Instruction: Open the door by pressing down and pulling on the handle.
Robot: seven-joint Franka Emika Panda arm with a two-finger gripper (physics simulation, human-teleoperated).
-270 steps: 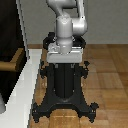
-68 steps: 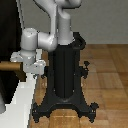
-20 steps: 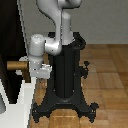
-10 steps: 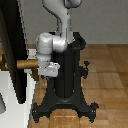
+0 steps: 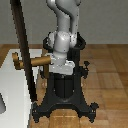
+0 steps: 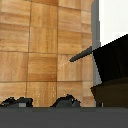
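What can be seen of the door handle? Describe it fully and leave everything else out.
The handle is a short tan, brass-wood coloured cylindrical bar lying roughly level. In the exterior view it runs from the edge of the dark door toward that view's right, where its far end meets the gripper. A stubby tan part of it shows on the door's other side. Whether the gripper's fingers are closed on the bar cannot be told. The wrist view does not clearly show it.
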